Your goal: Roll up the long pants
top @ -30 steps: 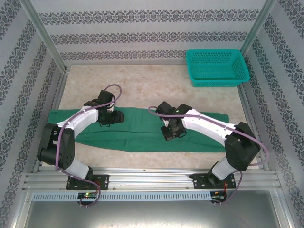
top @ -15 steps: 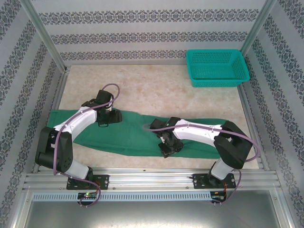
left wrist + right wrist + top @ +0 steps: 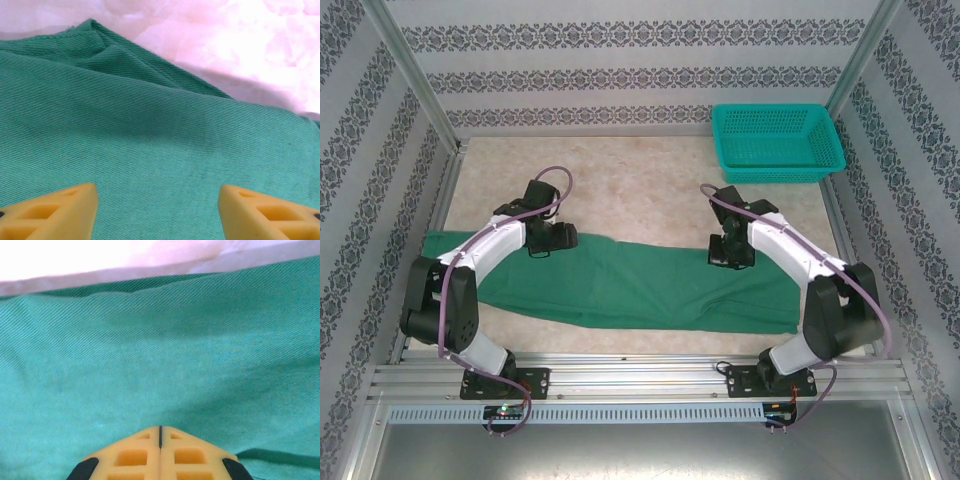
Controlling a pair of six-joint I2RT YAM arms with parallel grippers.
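The long pants [image 3: 640, 285] lie flat in a long dark green band across the near half of the table. My left gripper [image 3: 548, 240] hangs over their far edge near the left end. In the left wrist view it [image 3: 157, 191] stands open, its yellow fingertips [image 3: 75, 205] wide apart just above the cloth [image 3: 150, 125], with nothing between them. My right gripper [image 3: 728, 258] is over the pants' far edge toward the right end. In the right wrist view it [image 3: 160, 429] is shut tip to tip over the green cloth [image 3: 150, 355], and no fold shows in the seam.
A teal mesh basket [image 3: 775, 140] stands at the back right corner. Bare speckled tabletop [image 3: 640, 190] stretches behind the pants. Metal frame posts and patterned walls close in the left, right and back sides.
My right arm has swung from the pants' middle, first toward the near edge, then out to their far edge on the right. The right part of the pants lies a little closer to the near edge. The left arm has barely moved.
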